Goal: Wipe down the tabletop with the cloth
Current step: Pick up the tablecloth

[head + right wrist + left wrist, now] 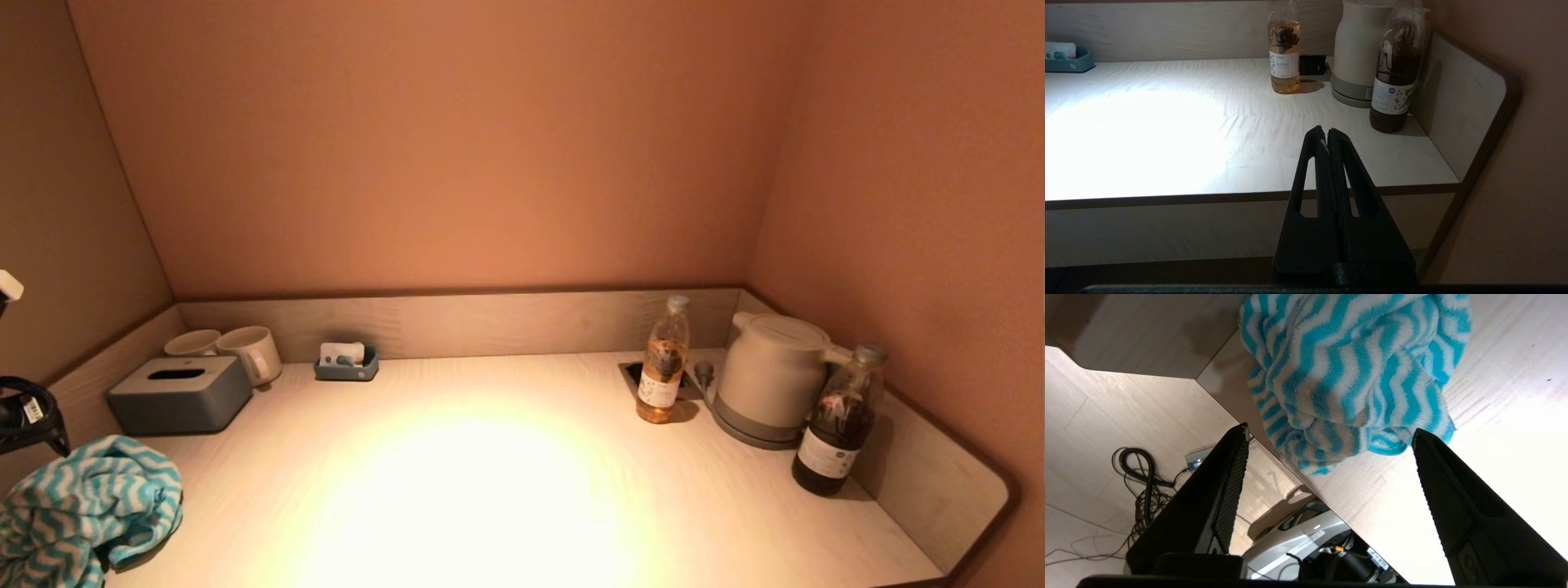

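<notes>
flanking tabletop [506, 490]: cups [245, 347], kettle [771, 376], bottles [663, 359]

Left gripper [1329, 433]: two matte black wedge-shaped fingers [1224, 490], wide at the base and tapering to narrow tips, inner faces covered in fine ribbed texture. Right gripper [1327, 132]: same black plastic, each finger with a long triangular cutout near the base and a small pale mark at the tip. Below the left gripper, a grey robot base [1298, 539] with black cables, a white label strip and an orange connector.
</notes>
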Motion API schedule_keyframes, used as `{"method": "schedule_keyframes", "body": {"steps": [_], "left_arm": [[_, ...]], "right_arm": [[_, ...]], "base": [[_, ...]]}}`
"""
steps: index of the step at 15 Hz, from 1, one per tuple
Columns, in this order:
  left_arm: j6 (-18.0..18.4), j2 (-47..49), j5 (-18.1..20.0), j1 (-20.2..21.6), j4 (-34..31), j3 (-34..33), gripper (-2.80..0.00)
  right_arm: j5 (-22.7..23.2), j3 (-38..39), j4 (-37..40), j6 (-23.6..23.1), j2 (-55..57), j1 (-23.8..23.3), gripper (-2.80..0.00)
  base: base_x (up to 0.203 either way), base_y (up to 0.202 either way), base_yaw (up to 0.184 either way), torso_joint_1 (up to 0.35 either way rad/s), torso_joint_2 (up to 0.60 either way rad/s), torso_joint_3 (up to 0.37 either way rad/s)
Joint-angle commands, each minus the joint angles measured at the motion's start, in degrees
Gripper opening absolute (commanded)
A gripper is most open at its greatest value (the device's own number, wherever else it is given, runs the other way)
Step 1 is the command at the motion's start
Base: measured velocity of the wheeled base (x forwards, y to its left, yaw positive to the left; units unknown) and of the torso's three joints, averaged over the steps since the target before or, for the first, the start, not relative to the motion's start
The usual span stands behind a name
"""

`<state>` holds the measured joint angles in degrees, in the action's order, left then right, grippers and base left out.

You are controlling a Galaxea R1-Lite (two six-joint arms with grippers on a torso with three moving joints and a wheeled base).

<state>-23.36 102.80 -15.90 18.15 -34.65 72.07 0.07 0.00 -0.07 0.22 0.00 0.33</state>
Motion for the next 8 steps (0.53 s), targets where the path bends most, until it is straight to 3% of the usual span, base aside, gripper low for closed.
{"method": "schedule_keyframes", "body": {"steps": [1, 8], "left_arm": [[-0.1, 0.3, -0.1, 0.0, -0.1, 0.6, 0.0], [-0.4, 8.8, 0.9, 0.7, -0.2, 3.5, 0.0]], "right_arm": [[0.0, 0.0, 0.0, 0.0, 0.0, 0.0, -2.8], [0.0, 0.0, 0.0, 0.0, 0.0, 0.0, -2.8]], "base": [[0.0, 0.0, 0.0, 0.0, 0.0, 0.0], [0.0, 0.0, 0.0, 0.0, 0.0, 0.0]]}}
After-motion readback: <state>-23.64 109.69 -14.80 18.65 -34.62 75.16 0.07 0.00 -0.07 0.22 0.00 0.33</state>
